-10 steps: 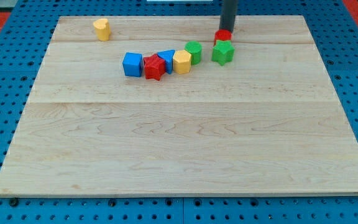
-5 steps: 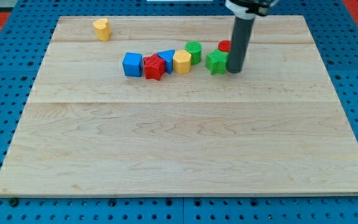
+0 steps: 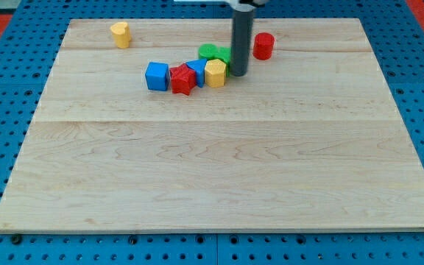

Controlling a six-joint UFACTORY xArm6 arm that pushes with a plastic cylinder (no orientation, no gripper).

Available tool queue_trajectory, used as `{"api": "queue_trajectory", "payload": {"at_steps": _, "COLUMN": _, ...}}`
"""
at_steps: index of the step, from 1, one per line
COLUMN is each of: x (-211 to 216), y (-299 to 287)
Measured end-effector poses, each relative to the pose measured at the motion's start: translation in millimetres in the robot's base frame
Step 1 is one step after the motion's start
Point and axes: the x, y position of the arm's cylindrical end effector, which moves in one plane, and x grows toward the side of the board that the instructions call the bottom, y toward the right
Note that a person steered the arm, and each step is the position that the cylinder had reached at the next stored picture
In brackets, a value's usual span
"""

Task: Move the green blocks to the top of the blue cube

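1. My tip rests on the table, just at 3 o'clock of the yellow block.
2. The arm ends in a bare rod, so there is no pincer to be spread or pressed together.
3. Green blocks sit at 11 o'clock of my tip, partly hidden by the rod; they are a cylinder and a star.
4. The blue cube lies at 9 o'clock, beyond the red star and another blue block.
5. A red cylinder stands at 1 o'clock.
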Motion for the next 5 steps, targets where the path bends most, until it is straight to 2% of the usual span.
{"api": "queue_trajectory", "payload": {"at_steps": 2, "x": -51.1, "y": -46.6}}
{"api": "queue_trajectory", "payload": {"at_steps": 3, "x": -50.4, "y": -42.0}}
{"api": "queue_trajectory", "payload": {"at_steps": 4, "x": -86.1, "y": -25.6}}
{"api": "queue_trajectory", "payload": {"at_steps": 5, "x": -109.9, "y": -34.5}}
